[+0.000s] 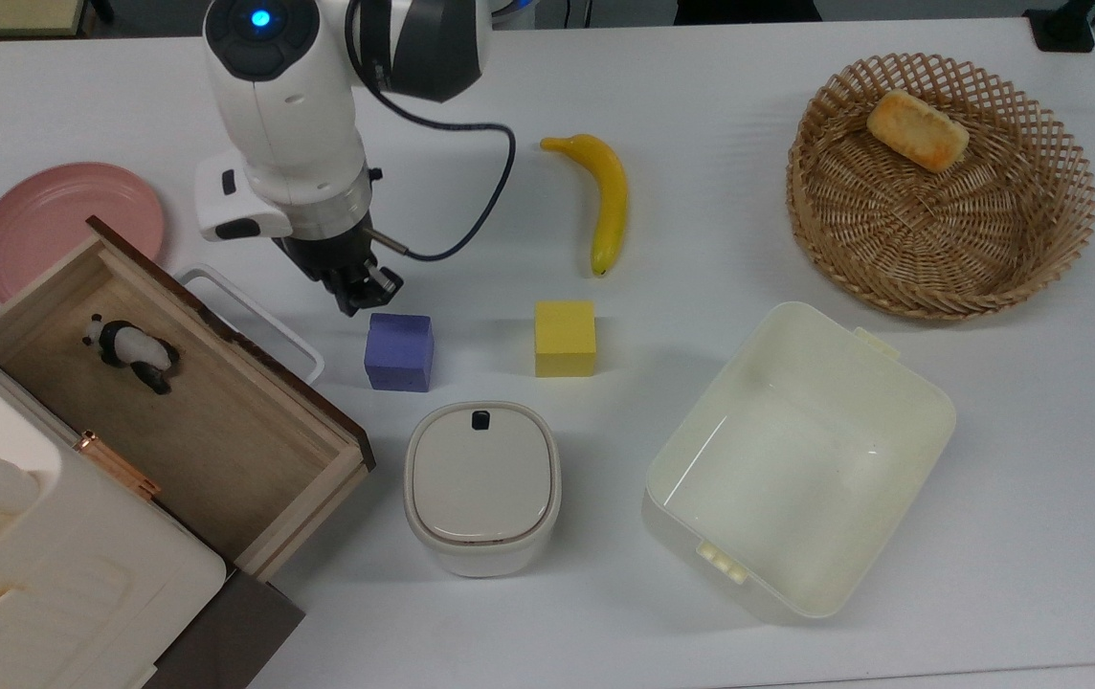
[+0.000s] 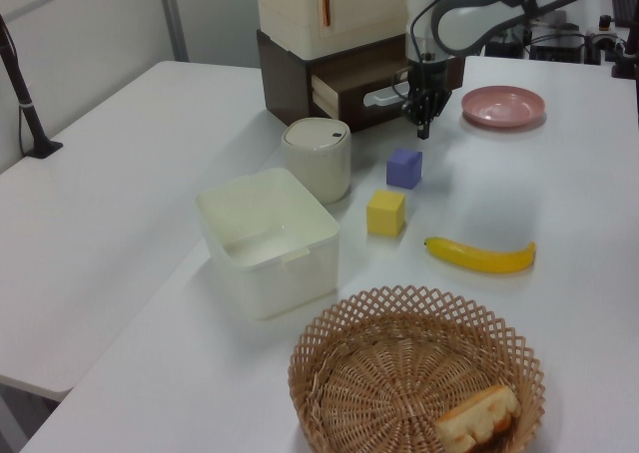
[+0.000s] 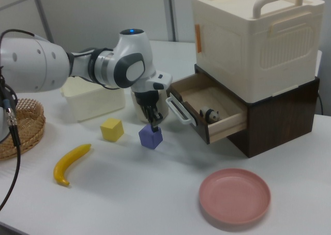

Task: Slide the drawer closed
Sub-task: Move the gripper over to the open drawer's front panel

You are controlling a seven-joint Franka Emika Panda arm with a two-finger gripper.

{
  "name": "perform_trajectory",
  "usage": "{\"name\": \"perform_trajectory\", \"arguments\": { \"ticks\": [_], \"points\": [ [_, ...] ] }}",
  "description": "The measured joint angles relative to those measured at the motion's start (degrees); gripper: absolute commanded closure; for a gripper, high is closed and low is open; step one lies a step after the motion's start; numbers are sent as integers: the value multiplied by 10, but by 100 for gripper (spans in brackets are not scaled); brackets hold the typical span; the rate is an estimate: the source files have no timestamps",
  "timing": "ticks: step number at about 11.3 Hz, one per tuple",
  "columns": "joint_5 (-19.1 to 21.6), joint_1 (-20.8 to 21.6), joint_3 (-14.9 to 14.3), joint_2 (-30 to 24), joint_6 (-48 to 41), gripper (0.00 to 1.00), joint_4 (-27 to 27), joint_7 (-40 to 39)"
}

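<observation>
The drawer (image 1: 222, 450) stands pulled out of its dark cabinet at the top view's lower left, light wood inside with a dark front panel. A white loop handle (image 1: 251, 321) sticks out from that panel. A small panda figure (image 1: 131, 352) lies inside. My gripper (image 1: 356, 302) points down just right of the handle in the top view, fingers shut and holding nothing. It hangs above the table, close over a purple cube (image 1: 399, 351). The right view shows the gripper (image 3: 154, 122) between the handle (image 3: 178, 112) and the cube (image 3: 150, 136).
A yellow cube (image 1: 565, 338), a banana (image 1: 607, 201), a lidded white container (image 1: 481, 488) and a cream open bin (image 1: 796, 459) sit mid-table. A wicker basket (image 1: 1074, 191) with bread (image 1: 918, 129) is far right. A pink plate (image 1: 50, 220) lies behind the drawer.
</observation>
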Motion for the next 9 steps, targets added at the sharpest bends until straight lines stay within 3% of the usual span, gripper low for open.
{"name": "perform_trajectory", "arguments": {
  "ticks": [9],
  "points": [
    [-92,-22,-1,7,74,100,9,127]
  ]
}}
